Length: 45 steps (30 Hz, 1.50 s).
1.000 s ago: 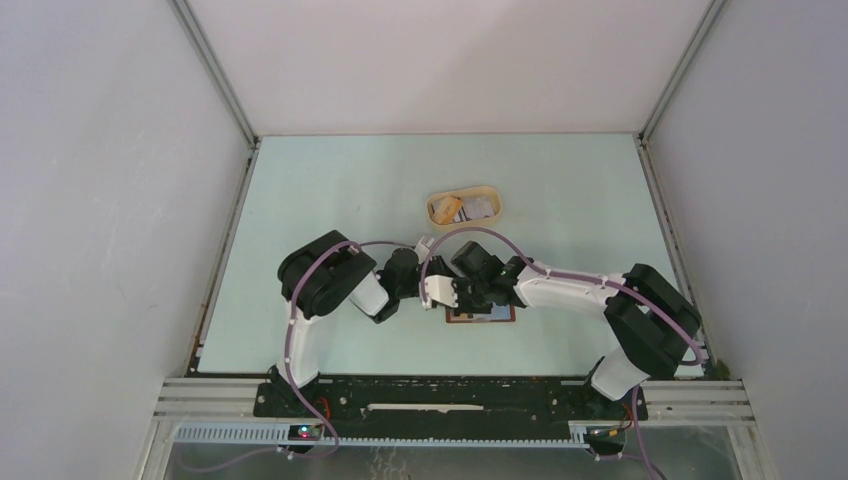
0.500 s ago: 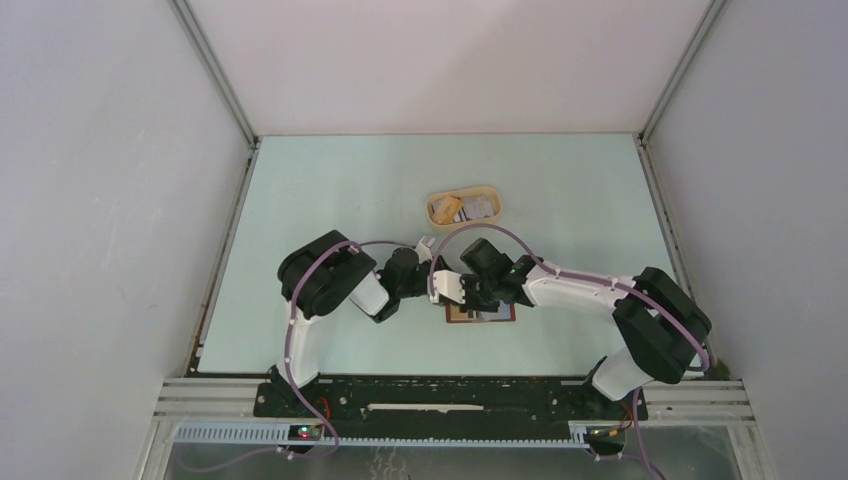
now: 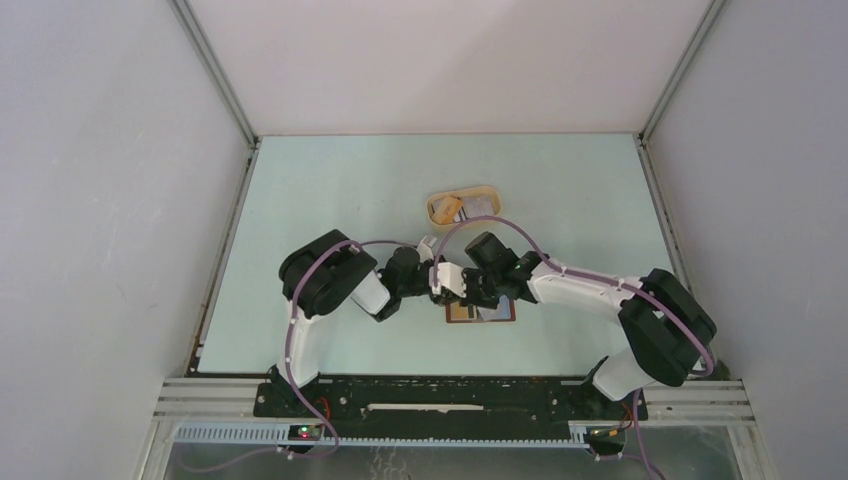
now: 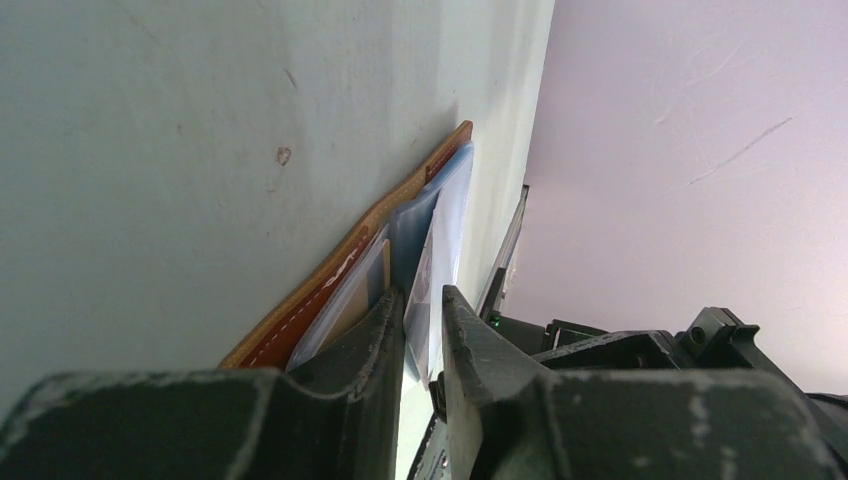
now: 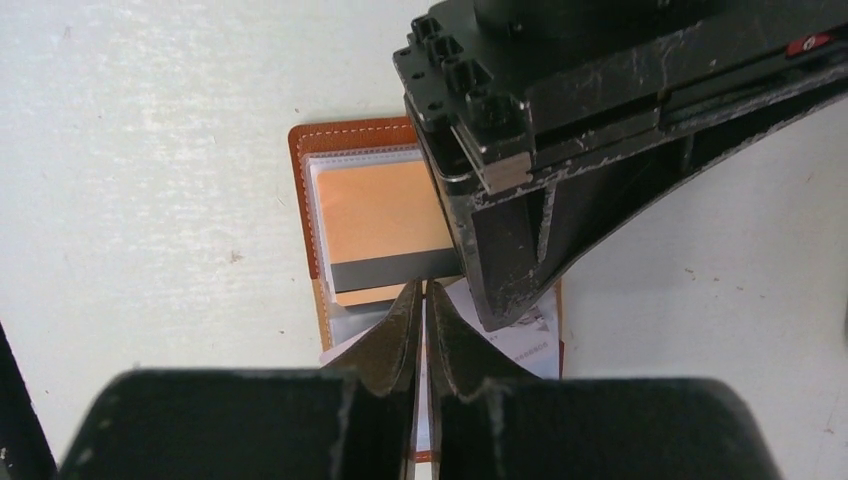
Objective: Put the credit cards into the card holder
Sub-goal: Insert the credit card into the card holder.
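Left claw slightly open around clear sleeve of card holder; right claw closed at orange card edge. Risk: sleeve slips, pocket shuts, card jams half-in.

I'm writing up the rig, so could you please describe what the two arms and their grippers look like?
Both the left arm and right arm have white link shells, bulky black joint housings and a lilac cable looped along them. The left gripper and right gripper have scuffed black fingers tapering to wedge tips. The left gripper's body is a black block with bolt heads.
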Available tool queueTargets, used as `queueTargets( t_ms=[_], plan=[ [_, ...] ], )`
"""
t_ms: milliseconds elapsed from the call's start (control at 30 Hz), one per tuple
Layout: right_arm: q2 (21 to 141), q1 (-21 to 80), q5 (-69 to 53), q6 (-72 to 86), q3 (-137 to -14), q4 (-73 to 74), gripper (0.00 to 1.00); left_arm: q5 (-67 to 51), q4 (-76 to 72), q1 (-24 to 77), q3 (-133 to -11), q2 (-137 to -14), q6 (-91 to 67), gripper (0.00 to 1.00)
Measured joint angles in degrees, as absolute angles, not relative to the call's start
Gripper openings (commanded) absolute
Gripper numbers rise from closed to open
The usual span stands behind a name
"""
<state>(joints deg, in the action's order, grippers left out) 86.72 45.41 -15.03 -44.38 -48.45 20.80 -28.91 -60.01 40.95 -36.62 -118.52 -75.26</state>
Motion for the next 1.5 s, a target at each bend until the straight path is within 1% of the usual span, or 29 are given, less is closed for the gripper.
queueTargets(
  t_ms=[100,200,400,500,667,1067,1500],
  plan=[
    [86.9,45.3,-15.7,-44.4,-49.1,20.8,0.12,-29.0,-59.3,40.9,-37.0,-118.5,-75.2,0.21],
    [86.8,43.6,-18.0,-43.8,-49.4,21.0,0.12,-29.1,-58.4,40.9,-37.3,-118.5,-75.0,0.14],
    [81.5,32.2,-24.9,-41.1,-49.4,22.8,0.13,-29.5,-55.4,40.9,-38.3,-118.3,-74.5,0.01],
    [79.5,28.0,-27.0,-40.4,-49.4,22.8,0.12,-30.3,-52.2,40.9,-39.8,-117.7,-73.0,0.0],
    [81.3,25.7,-28.1,-40.0,-49.1,23.4,0.1,-31.6,-46.0,40.7,-42.0,-116.6,-70.0,0.0],
    [90.2,26.0,-23.9,-41.1,-49.0,27.4,0.09,-33.5,-38.5,40.0,-43.2,-114.3,-64.4,0.0],
    [91.1,27.6,-21.1,-40.9,-50.1,27.9,0.09,-37.0,-32.2,39.0,-46.0,-113.9,-58.4,0.0]
  ],
)
